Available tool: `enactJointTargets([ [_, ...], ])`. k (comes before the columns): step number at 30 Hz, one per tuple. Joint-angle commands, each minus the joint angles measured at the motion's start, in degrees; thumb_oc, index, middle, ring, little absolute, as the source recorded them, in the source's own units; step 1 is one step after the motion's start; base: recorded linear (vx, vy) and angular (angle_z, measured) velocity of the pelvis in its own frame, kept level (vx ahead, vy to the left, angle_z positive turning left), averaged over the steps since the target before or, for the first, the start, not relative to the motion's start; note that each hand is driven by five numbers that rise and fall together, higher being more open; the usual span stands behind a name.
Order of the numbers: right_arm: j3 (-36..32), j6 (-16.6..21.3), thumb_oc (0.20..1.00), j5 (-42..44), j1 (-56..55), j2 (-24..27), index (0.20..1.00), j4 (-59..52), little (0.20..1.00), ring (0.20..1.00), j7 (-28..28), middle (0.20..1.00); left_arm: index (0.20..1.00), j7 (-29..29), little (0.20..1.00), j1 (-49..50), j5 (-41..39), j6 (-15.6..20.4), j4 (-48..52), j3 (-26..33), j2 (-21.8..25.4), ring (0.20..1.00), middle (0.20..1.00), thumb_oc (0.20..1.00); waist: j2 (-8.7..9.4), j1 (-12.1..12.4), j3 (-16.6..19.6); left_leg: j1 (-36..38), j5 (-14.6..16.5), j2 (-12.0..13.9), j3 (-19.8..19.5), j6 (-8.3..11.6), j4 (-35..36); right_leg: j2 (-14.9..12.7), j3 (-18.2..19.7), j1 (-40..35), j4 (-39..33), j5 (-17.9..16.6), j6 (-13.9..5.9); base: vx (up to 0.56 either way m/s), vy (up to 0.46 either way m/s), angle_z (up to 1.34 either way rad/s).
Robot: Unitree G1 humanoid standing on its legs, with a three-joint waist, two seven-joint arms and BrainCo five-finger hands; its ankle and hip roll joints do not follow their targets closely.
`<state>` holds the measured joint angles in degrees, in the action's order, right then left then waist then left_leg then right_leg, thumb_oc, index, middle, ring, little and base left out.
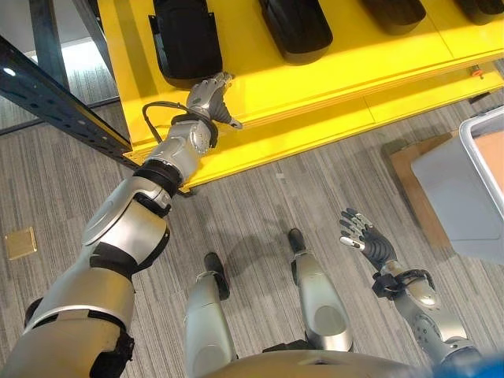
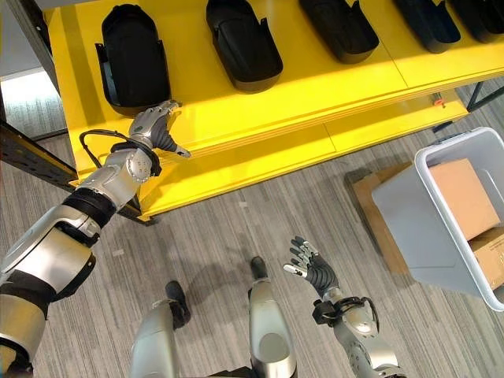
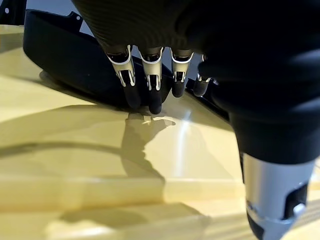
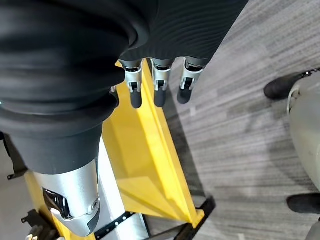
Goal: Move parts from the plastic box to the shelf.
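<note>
My left hand (image 2: 153, 122) reaches over the front edge of the yellow shelf (image 2: 260, 102), its fingers (image 3: 150, 97) loosely extended and holding nothing, tips hanging just above the shelf surface right beside the leftmost black part (image 2: 134, 59). More black parts (image 2: 240, 43) lie in a row along the shelf, each apart from its neighbour. My right hand (image 2: 315, 272) hovers low over the grey striped floor (image 2: 236, 213), palm up, fingers spread and empty. The grey plastic box (image 2: 441, 228) sits on the floor at my right, well apart from both hands, tilted, with brown cardboard pieces (image 2: 465, 197) inside. A flat brown board (image 2: 370, 197) lies under the box.
</note>
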<state>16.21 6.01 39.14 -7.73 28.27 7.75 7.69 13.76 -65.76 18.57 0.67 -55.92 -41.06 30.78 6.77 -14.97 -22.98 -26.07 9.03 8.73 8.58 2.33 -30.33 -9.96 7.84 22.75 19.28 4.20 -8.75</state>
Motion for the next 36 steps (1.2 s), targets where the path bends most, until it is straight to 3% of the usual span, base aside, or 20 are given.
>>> enactJointTargets([
  [1,-2.34,2.41,1.000,1.29,-2.21,4.41,1.000,-2.53,1.000,1.000,0.43,1.000,1.000,1.61,1.000,-2.93,-1.25,1.36,-1.08,1.22,3.40,1.000,1.000,1.000,-0.18,-0.13,2.63,-3.29,-2.04,3.23,-6.94,3.18,-0.78,-2.86,-0.47,-3.97,4.14,8.71,0.83,0.01,-0.003,-0.05],
  [15,-2.63,2.55,1.000,1.95,-2.97,4.52,1.000,-2.13,1.000,1.000,0.63,1.000,1.000,1.68,1.000,-4.53,-0.71,1.58,-1.51,-0.17,3.52,1.000,1.000,1.000,-0.11,-0.91,2.87,-3.16,-1.77,3.49,-6.31,3.29,-0.92,-2.72,0.23,-3.51,4.47,8.77,0.76,0.01,0.000,-0.01],
  [20,-2.63,2.73,1.000,1.89,-2.68,4.39,1.000,-1.53,1.000,1.000,0.25,1.000,1.000,1.79,1.000,-4.32,-0.57,2.77,4.00,-0.77,3.90,1.000,1.000,1.000,-0.36,-0.65,2.87,-3.50,-1.57,3.46,-6.55,3.30,-1.44,-2.70,0.05,-3.58,4.41,8.85,0.84,0.00,0.000,0.00],
  [26,-2.26,3.08,1.000,1.80,-2.52,3.40,1.000,-1.10,1.000,1.000,-0.09,1.000,1.000,1.69,1.000,0.52,-6.17,5.46,12.51,2.87,3.35,1.000,1.000,1.000,-0.62,0.10,2.77,-2.95,-1.70,3.09,-6.92,3.29,-1.05,-2.64,-0.31,-4.20,4.50,8.96,1.07,0.00,0.000,0.00],
  [30,-2.40,3.54,1.000,1.20,-2.33,2.00,1.000,-1.38,1.000,1.000,-0.78,1.000,1.000,-0.49,1.000,11.11,-14.50,8.26,24.26,8.34,3.12,1.000,1.000,1.000,-1.30,1.44,2.71,-1.34,-2.41,2.93,-7.48,3.47,0.54,-2.53,-1.01,-5.61,4.24,9.01,1.50,0.02,-0.045,0.01],
  [32,-3.27,4.33,1.000,0.46,-2.59,0.23,1.000,-2.52,1.000,1.000,-1.18,1.000,1.000,-3.33,1.000,25.87,-25.29,11.77,36.54,13.55,2.52,1.000,1.000,1.000,-2.26,2.96,2.78,1.30,-3.57,3.00,-8.15,3.79,3.10,-2.22,-2.11,-8.02,3.28,9.07,1.94,0.04,-0.100,0.07],
  [34,-3.61,4.59,1.000,-0.63,-1.83,-0.64,1.000,-2.65,1.000,1.000,-2.12,1.000,1.000,-7.31,1.000,38.78,-36.69,13.76,42.11,17.79,1.11,1.000,1.000,1.000,-3.32,4.15,3.67,4.16,-5.29,3.51,-8.67,4.13,6.52,-1.60,-2.80,-10.10,1.81,8.86,2.15,0.05,-0.103,0.18],
  [36,-3.88,4.65,1.000,-0.89,-1.84,-0.73,1.000,-2.72,1.000,1.000,-2.25,1.000,1.000,-8.22,1.000,41.95,-36.99,13.75,43.93,18.64,1.42,1.000,1.000,1.000,-3.61,4.36,4.06,5.10,-5.65,3.67,-8.69,4.17,7.46,-1.38,-3.01,-10.62,1.43,8.79,2.20,0.03,-0.059,0.21],
])
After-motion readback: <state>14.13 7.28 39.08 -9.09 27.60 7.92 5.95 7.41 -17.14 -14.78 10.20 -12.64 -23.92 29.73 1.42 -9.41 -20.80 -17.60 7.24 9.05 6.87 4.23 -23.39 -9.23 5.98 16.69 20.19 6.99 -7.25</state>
